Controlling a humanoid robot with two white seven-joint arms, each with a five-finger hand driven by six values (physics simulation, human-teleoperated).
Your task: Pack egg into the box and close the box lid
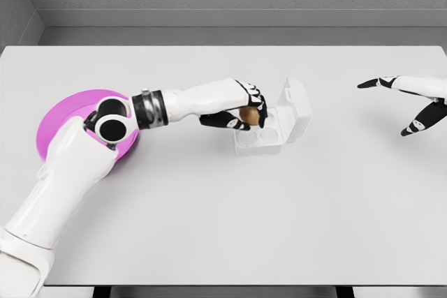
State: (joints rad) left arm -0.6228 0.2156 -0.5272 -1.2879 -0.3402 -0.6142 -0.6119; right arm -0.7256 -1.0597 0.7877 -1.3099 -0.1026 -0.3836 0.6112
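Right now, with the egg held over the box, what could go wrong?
1. The left hand grips the egg above the box, near its left edge; released off a cup, it might roll onto the table.
2. The lid stands open close behind the fingers; pulling back carelessly could knock it or shift the box.
3. The right hand hovers far off, so nothing steadies the box.

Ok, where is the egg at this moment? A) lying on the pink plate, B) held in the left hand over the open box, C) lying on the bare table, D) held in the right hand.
B: the brown egg sits between the curled fingers of the left hand, right over the white box, whose lid stands open; the right hand is spread and holds nothing.
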